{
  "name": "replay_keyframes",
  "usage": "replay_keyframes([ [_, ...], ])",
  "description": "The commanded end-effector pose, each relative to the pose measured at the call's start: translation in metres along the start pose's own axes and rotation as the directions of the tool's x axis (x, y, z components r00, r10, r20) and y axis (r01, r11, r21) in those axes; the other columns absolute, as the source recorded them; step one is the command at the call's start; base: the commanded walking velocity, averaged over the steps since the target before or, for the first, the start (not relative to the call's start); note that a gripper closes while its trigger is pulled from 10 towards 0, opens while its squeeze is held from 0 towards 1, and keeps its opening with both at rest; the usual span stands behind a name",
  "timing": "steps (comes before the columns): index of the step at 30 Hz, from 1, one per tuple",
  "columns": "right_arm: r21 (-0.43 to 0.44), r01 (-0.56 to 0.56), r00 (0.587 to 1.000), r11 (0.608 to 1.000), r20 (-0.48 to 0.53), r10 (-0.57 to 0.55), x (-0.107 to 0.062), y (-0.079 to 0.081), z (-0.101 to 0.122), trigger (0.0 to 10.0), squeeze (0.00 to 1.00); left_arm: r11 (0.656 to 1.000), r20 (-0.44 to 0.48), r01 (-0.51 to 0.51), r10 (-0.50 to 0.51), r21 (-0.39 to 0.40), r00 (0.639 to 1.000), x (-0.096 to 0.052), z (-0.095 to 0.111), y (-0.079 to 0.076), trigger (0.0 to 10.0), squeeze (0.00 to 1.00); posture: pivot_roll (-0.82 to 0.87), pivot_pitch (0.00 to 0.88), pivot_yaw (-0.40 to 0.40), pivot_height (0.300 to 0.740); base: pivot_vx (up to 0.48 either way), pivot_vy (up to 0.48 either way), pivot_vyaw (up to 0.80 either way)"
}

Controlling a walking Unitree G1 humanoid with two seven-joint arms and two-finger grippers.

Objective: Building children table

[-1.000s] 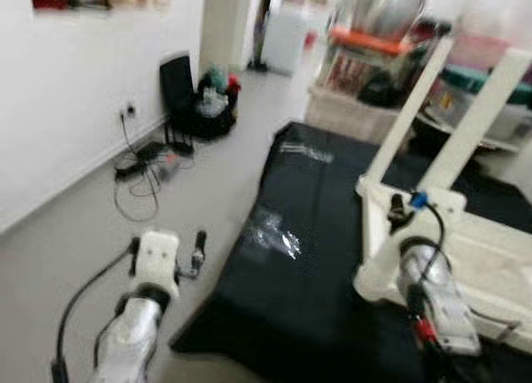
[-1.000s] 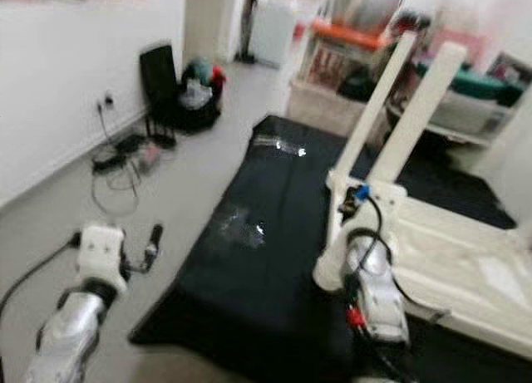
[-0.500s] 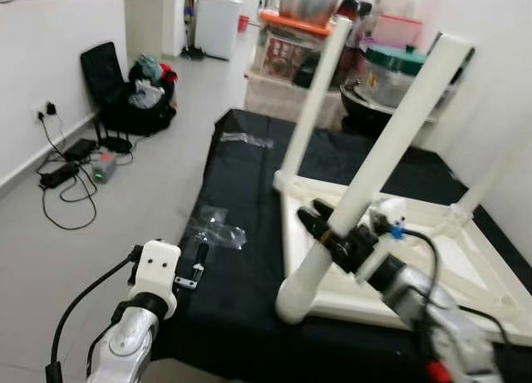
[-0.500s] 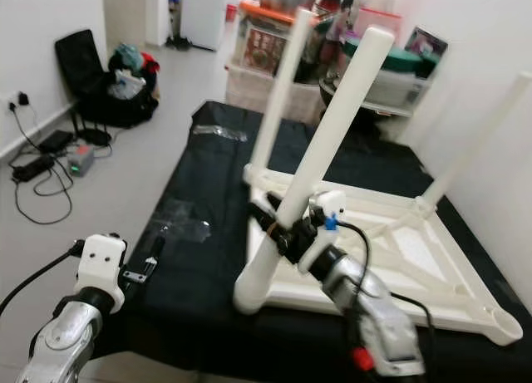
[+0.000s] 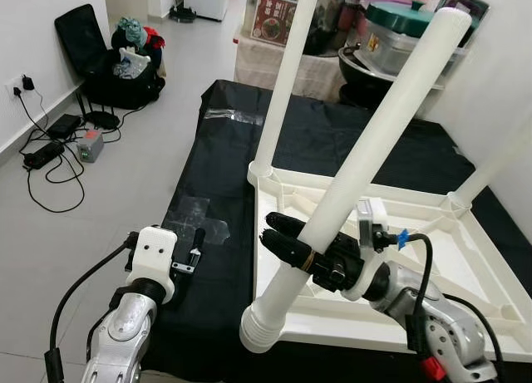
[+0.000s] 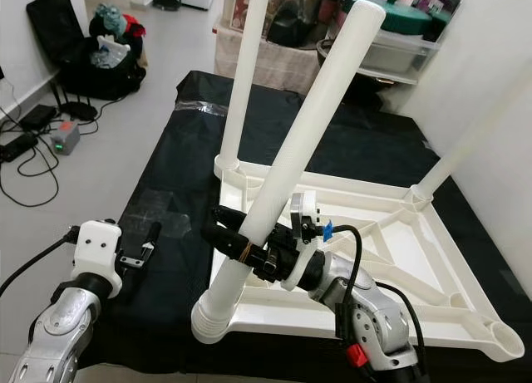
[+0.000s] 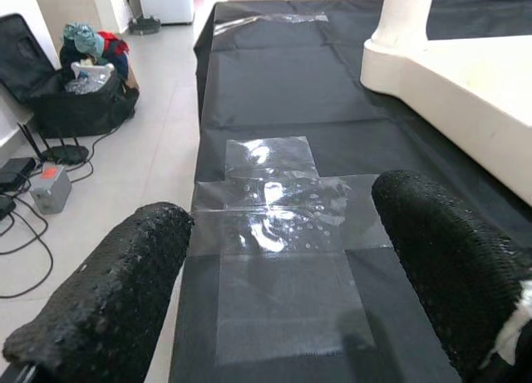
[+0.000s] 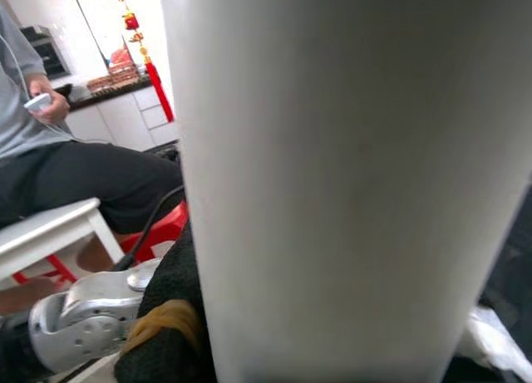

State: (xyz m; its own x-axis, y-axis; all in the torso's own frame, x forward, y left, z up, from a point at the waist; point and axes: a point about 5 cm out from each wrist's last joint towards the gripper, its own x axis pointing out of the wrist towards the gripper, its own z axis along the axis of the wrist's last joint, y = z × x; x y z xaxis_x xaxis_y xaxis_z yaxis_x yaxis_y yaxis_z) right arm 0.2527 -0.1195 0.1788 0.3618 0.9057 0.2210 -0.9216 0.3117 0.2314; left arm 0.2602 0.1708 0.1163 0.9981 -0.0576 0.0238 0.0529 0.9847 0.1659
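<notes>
A grey tiled floor (image 5: 125, 175) is seen, and beside it a matte black sheet (image 5: 332, 146) is spread flat over a raised surface. On this sheet an upturned table top (image 5: 465, 258) of smooth cream-white plastic is laid, square in outline, with a raised rim and diagonal ribs across its underside. From its far corner socket a round white leg (image 5: 287, 76) is stood upright; another leg (image 5: 499, 163) rises from the corner at the right edge. A third leg (image 5: 366, 167), a long smooth cylinder with a ridged, threaded collar at its lower end, is held upright, its collar end seated at the near left corner of the table top.

This leg is clamped by the right gripper (image 5: 312, 254) low on its length, the black textured fingers being closed against it from both sides; in the right wrist view the pale tube (image 8: 349, 175) is pressed close to the lens, and a seated person in dark trousers (image 8: 83, 179) is seen beyond it.

The left gripper (image 5: 197, 248) is held low by the near left edge of the sheet, touching nothing. Its two knobbly black fingers (image 7: 108, 292) are spread wide apart over patches of clear, glossy tape (image 7: 283, 233) stuck to the sheet.

By the white wall a black bag (image 5: 125, 80), a tangle of dark cables (image 5: 41, 154) and a small grey box (image 5: 90, 144) are left. Beyond the sheet, storage boxes and a lidded pot (image 5: 403, 34) are stacked.
</notes>
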Motion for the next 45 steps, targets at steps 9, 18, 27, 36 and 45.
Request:
replay_keyframes([
  [9, -0.228, 0.410, 0.829, 0.883, -0.310, -0.465, -0.016, -0.045, -0.047, 10.0, 0.00, 1.000, -0.016, 0.012, -0.012, -0.005, 1.000, -0.002, -0.003, -0.003, 10.0, 0.00, 0.14, 0.000, -0.192, 0.740, 0.000, 0.000, 0.00],
  [18, -0.283, 0.937, 0.120, 0.206, -0.294, -0.948, -0.088, -0.088, -0.072, 10.0, 0.00, 1.000, -0.018, 0.012, -0.012, -0.005, 1.000, -0.001, -0.003, -0.004, 10.0, 0.00, 0.14, 0.000, -0.194, 0.740, 0.000, 0.000, 0.00],
  [27, -0.142, 0.988, -0.096, -0.068, -0.201, -0.975, -0.108, -0.081, -0.075, 10.0, 0.00, 1.000, -0.019, 0.012, -0.012, -0.007, 1.000, 0.000, -0.004, -0.004, 10.0, 0.00, 0.13, 0.000, -0.195, 0.740, 0.000, 0.000, 0.00],
  [36, -0.114, 0.984, -0.149, -0.136, -0.111, -0.983, -0.103, -0.087, -0.065, 10.0, 0.00, 1.000, -0.019, 0.011, -0.011, -0.005, 1.000, 0.001, -0.004, -0.003, 10.0, 0.00, 0.13, 0.000, -0.195, 0.740, 0.000, 0.000, 0.00],
  [45, -0.137, 0.978, -0.171, -0.160, -0.072, -0.983, -0.100, -0.085, -0.060, 10.0, 0.00, 1.000, -0.019, 0.013, -0.013, -0.003, 1.000, 0.000, -0.004, -0.003, 10.0, 0.00, 0.13, 0.000, -0.192, 0.740, 0.000, 0.000, 0.00],
])
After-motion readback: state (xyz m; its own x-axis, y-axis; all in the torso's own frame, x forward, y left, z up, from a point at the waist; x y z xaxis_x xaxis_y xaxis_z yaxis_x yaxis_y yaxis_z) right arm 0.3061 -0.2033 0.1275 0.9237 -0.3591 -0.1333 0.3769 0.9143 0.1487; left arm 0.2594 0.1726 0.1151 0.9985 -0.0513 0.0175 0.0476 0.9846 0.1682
